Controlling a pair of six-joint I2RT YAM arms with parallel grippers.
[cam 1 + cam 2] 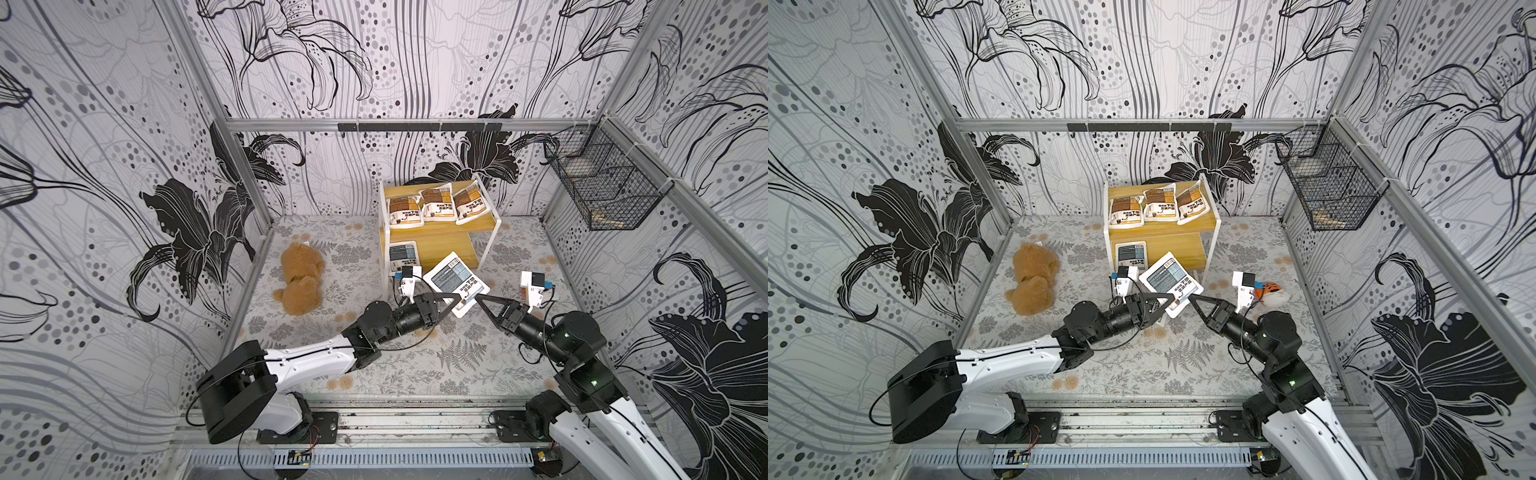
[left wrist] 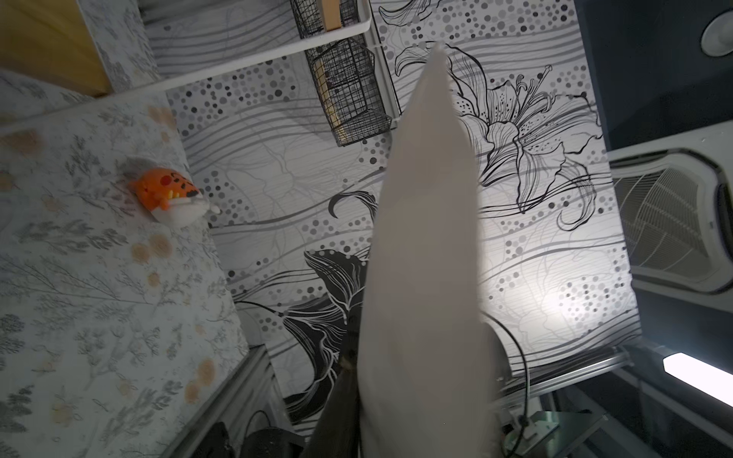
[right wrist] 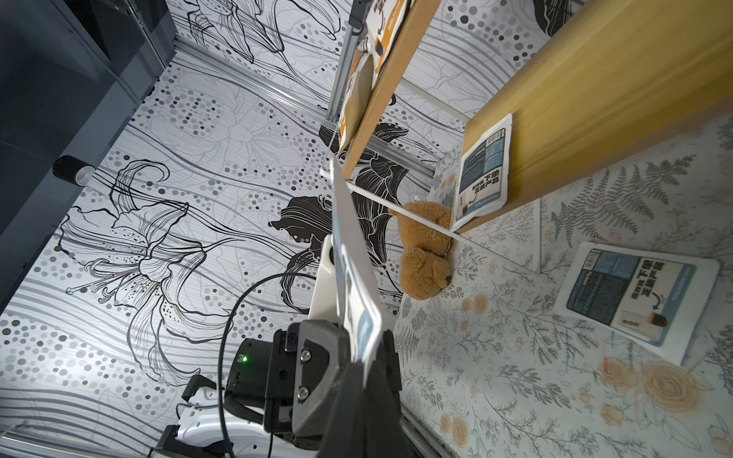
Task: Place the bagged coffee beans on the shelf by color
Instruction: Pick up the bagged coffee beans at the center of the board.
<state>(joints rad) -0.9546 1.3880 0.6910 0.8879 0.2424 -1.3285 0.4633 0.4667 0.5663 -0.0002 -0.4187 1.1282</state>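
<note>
Here, just right of the centre in both top views, one grey-blue pouch (image 1: 453, 279) hangs tilted above the table (image 1: 415, 374), in front of the shelf (image 1: 446, 247). The left gripper (image 1: 456, 300) is closing on its lower corner, and the right gripper (image 1: 478, 297) is clenched on its lower right edge. Three brown-orange pouches (image 1: 436, 203) lie in a row on the upper board. A second grey-blue pouch (image 1: 402, 257) lies on the lower board, at its left end. In the right wrist view a third grey-blue pouch (image 3: 634, 301) lies flat on the table.
</note>
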